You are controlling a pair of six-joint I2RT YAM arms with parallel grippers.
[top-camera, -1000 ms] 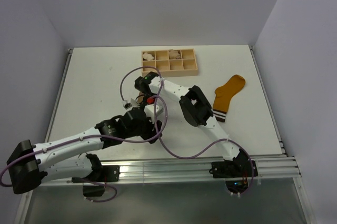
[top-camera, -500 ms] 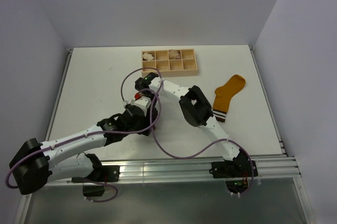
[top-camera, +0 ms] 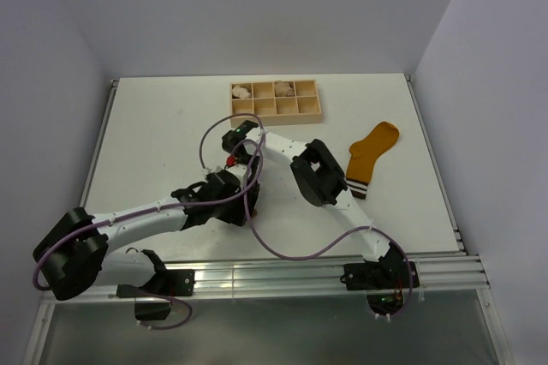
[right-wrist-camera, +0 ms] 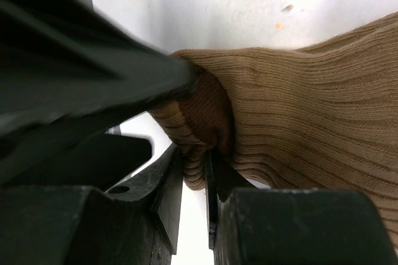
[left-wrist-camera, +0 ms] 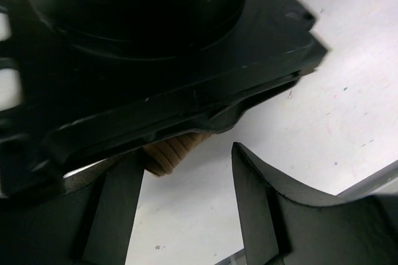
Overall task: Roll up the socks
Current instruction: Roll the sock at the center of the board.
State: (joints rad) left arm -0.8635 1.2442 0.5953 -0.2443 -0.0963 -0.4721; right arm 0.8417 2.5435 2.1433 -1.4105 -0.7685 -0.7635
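right gripper (right-wrist-camera: 196,160): jaws nearly closed, pinching a bunched fold of the tan ribbed sock (right-wrist-camera: 298,109) on the table (top-camera: 154,125), probably to anchor the roll's start | left gripper (left-wrist-camera: 186,159): jaws wide and empty, facing the same sock's end under the right wrist, likely to assist | mustard sock (top-camera: 372,153): flat, well apart, awaiting its turn

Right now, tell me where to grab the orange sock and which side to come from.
Probably best to grip the striped cuff of the orange sock, coming down from above. It lies flat on the table with nothing over it, and the cuff is its end nearest the table's front edge.
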